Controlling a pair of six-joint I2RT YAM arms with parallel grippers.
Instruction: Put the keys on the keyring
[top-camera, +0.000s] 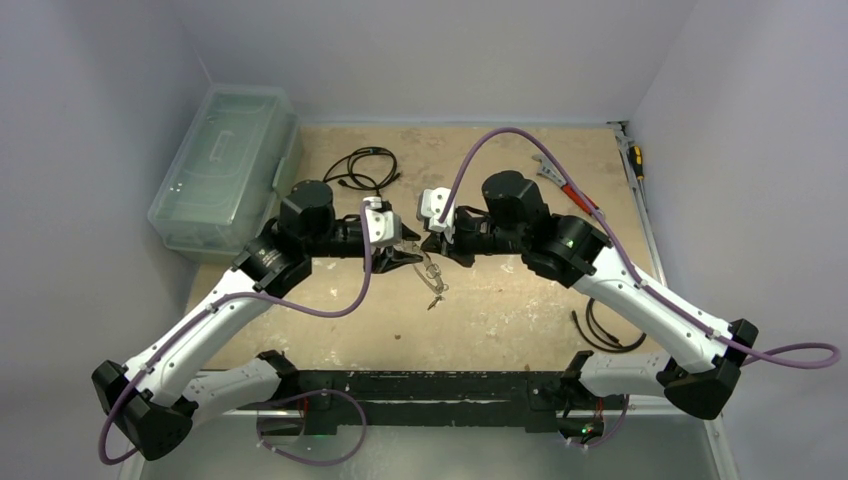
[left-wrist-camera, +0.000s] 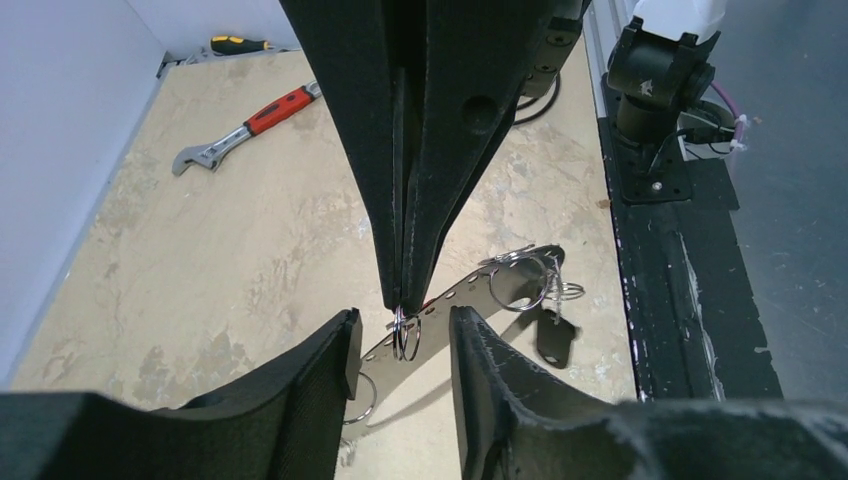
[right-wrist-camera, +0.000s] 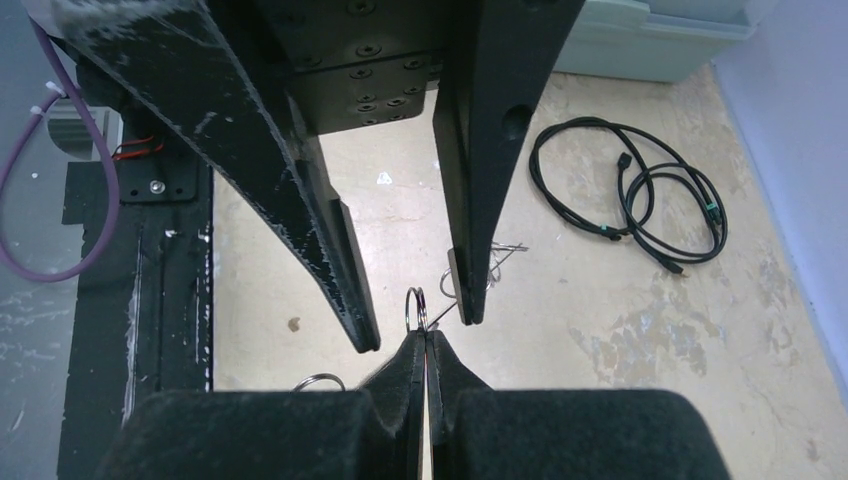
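The keyring (top-camera: 431, 272) hangs between my two grippers over the middle of the table (top-camera: 520, 310), well away from the red-handled wrench (left-wrist-camera: 245, 125) and the coiled black cable (right-wrist-camera: 630, 200). My right gripper (right-wrist-camera: 425, 345) has its jaws pressed together, the tips pinching a small split ring (left-wrist-camera: 405, 335) at the top of the bunch. My left gripper (left-wrist-camera: 402, 322) faces it with jaws apart, one finger on each side of that ring and neither touching it that I can see. Below the pinch a pierced metal strip (left-wrist-camera: 470, 285) slants away, carrying more rings and a dark-headed key (left-wrist-camera: 555, 338); I can make out no other key. I judge this to be the taking of a second grip: the right steadies the ring so the left can seize it. The next move calls for closing the left jaws squarely on the thin wire beside the right tips, and gently, since a nudge could twist so small a ring out of the pinch
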